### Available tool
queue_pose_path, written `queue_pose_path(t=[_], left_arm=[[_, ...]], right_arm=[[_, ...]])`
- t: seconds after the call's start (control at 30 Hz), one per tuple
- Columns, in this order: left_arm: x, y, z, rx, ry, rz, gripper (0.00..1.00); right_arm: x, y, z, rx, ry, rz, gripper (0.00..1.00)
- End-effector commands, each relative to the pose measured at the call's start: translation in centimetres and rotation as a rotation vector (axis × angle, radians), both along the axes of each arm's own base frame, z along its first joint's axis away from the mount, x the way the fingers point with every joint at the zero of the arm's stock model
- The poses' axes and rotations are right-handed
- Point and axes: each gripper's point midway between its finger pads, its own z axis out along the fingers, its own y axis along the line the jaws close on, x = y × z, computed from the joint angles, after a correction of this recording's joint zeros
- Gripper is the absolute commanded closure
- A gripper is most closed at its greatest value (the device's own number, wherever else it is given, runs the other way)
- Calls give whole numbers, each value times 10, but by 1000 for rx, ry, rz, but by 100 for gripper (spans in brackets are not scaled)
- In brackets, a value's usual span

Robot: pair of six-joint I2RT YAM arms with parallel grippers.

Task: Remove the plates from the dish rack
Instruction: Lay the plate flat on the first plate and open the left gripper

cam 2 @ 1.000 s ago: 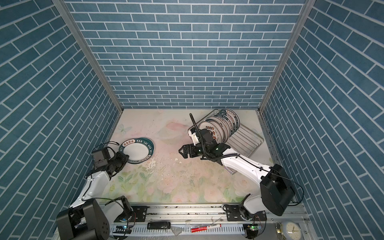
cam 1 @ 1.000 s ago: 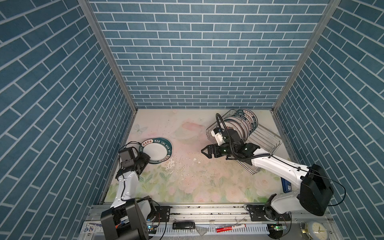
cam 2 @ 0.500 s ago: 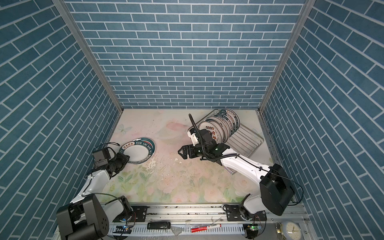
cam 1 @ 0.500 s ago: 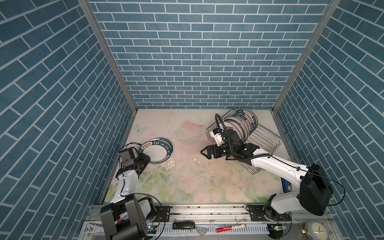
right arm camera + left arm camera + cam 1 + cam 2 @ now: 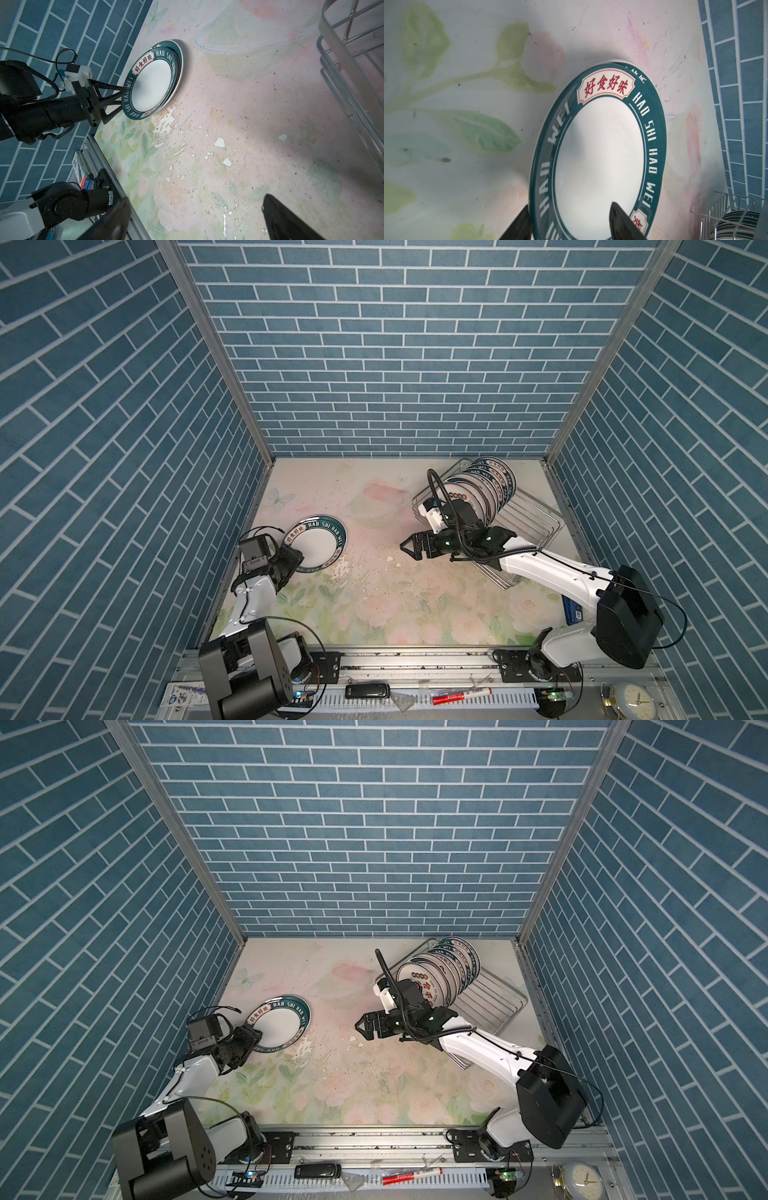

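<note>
Two green-rimmed plates [image 5: 318,543] [image 5: 279,1025] lie stacked on the table at the left. My left gripper [image 5: 293,560] [image 5: 253,1038] is at their near rim, open. In the left wrist view its jaws [image 5: 570,204] straddle the top plate [image 5: 598,155], one finger over the white centre and one outside the rim. Several more plates [image 5: 478,493] [image 5: 440,973] stand on edge in the wire dish rack [image 5: 536,518] [image 5: 498,1002] at the back right. My right gripper [image 5: 409,549] [image 5: 360,1029] [image 5: 195,198] hangs open and empty over the table just left of the rack.
Brick-patterned walls close in the left, right and back. The floral table mat has peeled white patches [image 5: 166,122] in the middle. A blue box [image 5: 572,610] lies by the right arm's base. A clock [image 5: 633,699] and a red marker [image 5: 461,697] sit on the front rail.
My left gripper's jaws have spread apart and let go of the top plate, which now rests on the one below. The right arm has barely moved.
</note>
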Motion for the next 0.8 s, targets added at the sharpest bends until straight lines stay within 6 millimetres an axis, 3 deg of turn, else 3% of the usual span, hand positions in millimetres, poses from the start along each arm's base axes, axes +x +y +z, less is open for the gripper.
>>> queue_pose_path(t=[0.0, 0.77], left_arm=[[5, 3, 1, 5, 4, -15, 40], [28, -3, -6, -22, 18, -77, 34]], right_arm=[[-3, 6, 1, -5, -15, 48, 1], [-8, 6, -1, -14, -6, 69, 1]])
